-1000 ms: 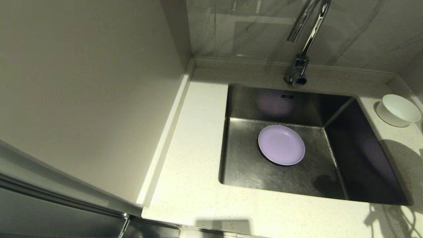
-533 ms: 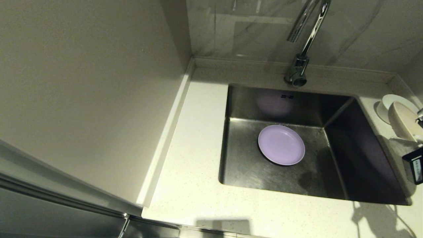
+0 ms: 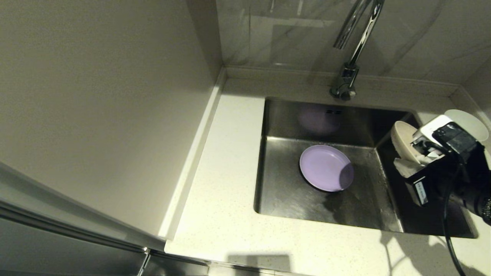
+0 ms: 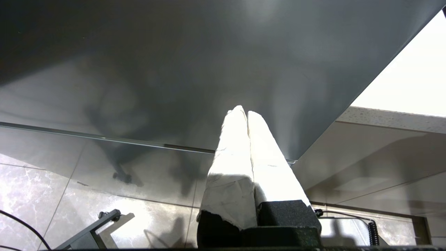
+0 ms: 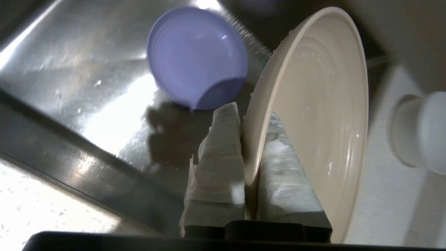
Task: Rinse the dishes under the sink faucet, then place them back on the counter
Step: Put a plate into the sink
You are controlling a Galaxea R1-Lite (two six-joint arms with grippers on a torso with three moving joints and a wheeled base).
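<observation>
The lilac plate lies flat on the floor of the steel sink, also seen as the lilac plate from the right wrist. My right gripper hangs over the sink's right side, shut on the rim of the cream plate, which stands on edge. Up close the gripper pinches the wet cream plate between its wrapped fingers. The white bowl sits on the counter behind the arm. The chrome faucet rises at the sink's back. My left gripper is shut, parked below the counter.
A tall pale wall panel borders the counter on the left. The marbled back wall stands behind the faucet. A black cable hangs from my right arm over the counter's front right.
My right arm has come in from the right edge, carrying the cream plate leftward from beside the bowl to over the sink's right side. Its shadow now falls on the lilac plate.
</observation>
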